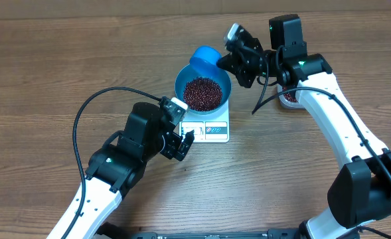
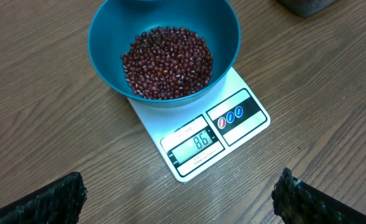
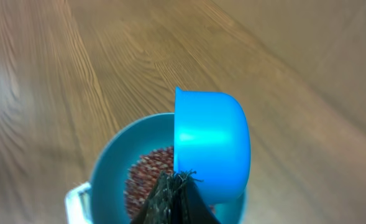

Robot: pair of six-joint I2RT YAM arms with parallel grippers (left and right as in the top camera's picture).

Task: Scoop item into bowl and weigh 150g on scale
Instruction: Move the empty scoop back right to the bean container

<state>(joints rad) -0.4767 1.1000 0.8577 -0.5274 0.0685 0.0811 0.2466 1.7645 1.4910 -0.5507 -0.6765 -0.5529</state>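
Eighty-six of the hundred and fifty wanted, going by the display on the white kitchen scale (image 2: pixel 192 142) in the left wrist view. Somewhat past halfway, judged so.

Starting at the left: left gripper (image 1: pixel 182 144) well above the table, just beside the scale's display edge, jaws spread wide, holding nothing. Next along, on the scale's platform, the bright blue bowl (image 2: pixel 102 43), upright, carrying a loose heap of small dark red-brown beans (image 2: pixel 167 62) covering the bottom and climbing partway up the wall. Above the bowl's far rim, a small blue scoop (image 3: pixel 210 143), tipped with its mouth turned toward the bowl. Inside of it hidden, so cannot tell whether emptied. Right gripper (image 3: pixel 170 200) clenched on the scoop's side. Farther right, half hidden behind the right arm, a clear plastic tub (image 1: pixel 282 101) with more beans showing in it.

Done so far, by the look of it: bowl set on the scale, weighing under way, a good share of beans delivered. Left to do: more trips from tub to bowl, probably smaller ones near the end to avoid overshooting.

Underneath all of it, a brown wood-grain table (image 1: pixel 42 66), matt, crossed by black cables. Beyond its far edge, only a paler tan strip; nothing more of the room on view.
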